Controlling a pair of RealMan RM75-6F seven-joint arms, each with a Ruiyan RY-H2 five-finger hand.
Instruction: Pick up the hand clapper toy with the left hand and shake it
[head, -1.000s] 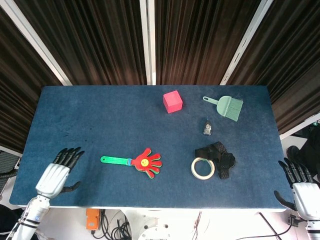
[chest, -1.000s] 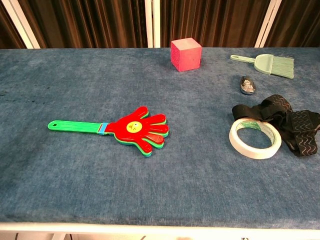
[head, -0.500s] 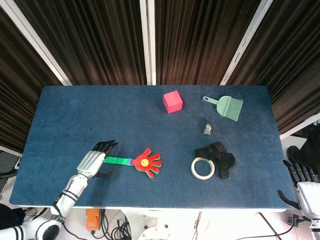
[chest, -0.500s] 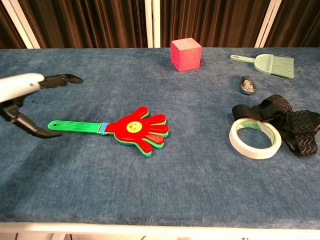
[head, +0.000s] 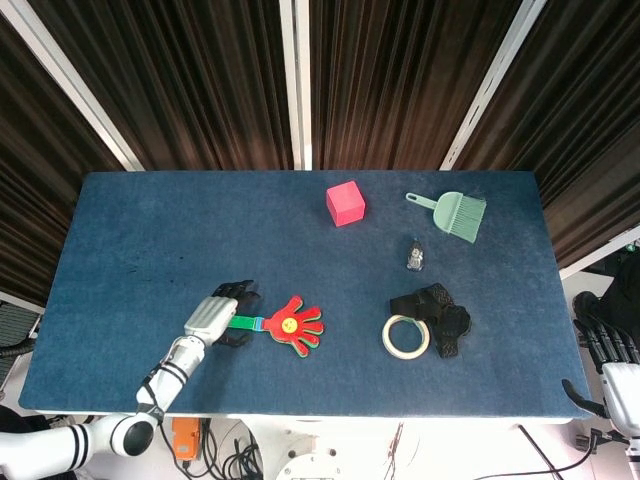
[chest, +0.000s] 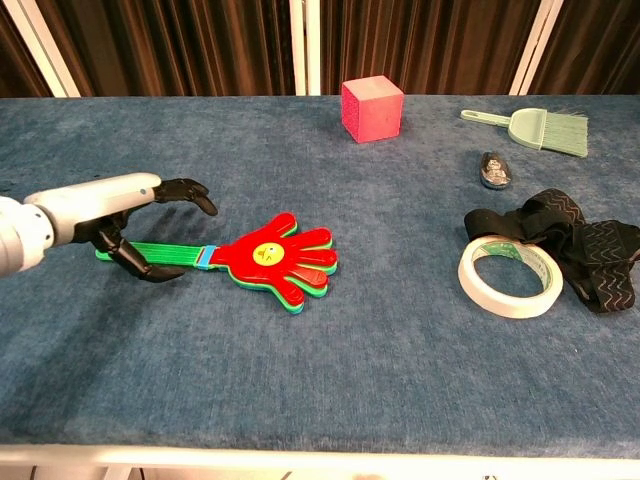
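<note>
Your left hand (head: 217, 318) reaches forward low over the table, its forearm angling back to the near left edge, fingers (chest: 190, 191) spread and lightly curled, thumb below them, holding nothing. Your right hand (head: 612, 362) sits at the far right edge, fingers apart, empty.

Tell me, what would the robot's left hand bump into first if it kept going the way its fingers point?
Probably the red palm of the clapper toy. The left hand points along the green handle toward it, though its fingers may sit slightly above the toy.
</note>
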